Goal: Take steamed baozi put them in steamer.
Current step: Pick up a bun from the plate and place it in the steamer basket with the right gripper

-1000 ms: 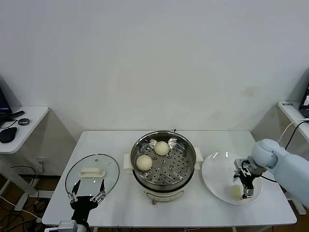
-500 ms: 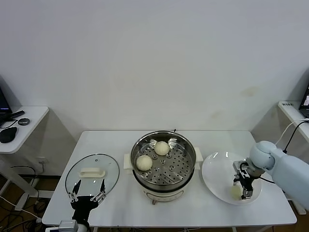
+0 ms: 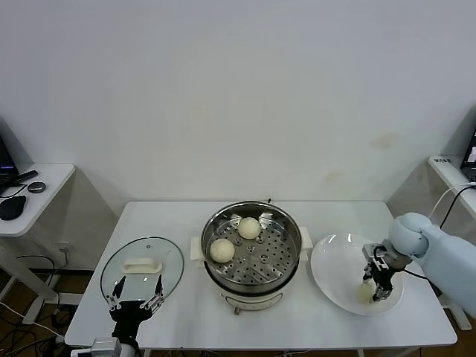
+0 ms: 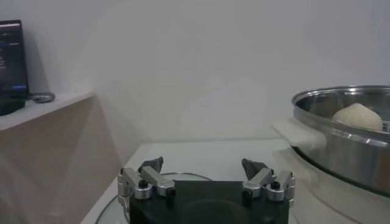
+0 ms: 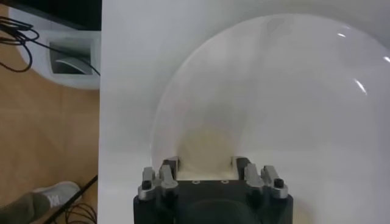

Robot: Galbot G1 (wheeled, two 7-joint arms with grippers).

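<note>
The steamer (image 3: pixel 251 206) stands mid-table with two baozi on its perforated tray, one at the back (image 3: pixel 249 227) and one at the left (image 3: pixel 222 250). A third baozi (image 3: pixel 364 293) lies on the white plate (image 3: pixel 335 260). My right gripper (image 3: pixel 377 291) is down over it. In the right wrist view the fingers (image 5: pixel 171 165) are closing on both sides of this baozi (image 5: pixel 206 149), which rests on the plate (image 5: pixel 292 91). A fourth baozi is partly in view beside my right gripper. My left gripper (image 3: pixel 134 294) is parked, open and empty, at the front left.
A round glass lid (image 3: pixel 141 264) with a white handle lies flat at the front left, just beyond my left gripper (image 4: pixel 203 165). The steamer wall (image 4: pixel 341 143) and one baozi (image 4: pixel 356 115) show in the left wrist view. A side desk (image 3: pixel 30 197) stands far left.
My right gripper has shifted slightly over the baozi on the plate and sits closer around it. The baozi stays on the plate. The left arm has not moved.
</note>
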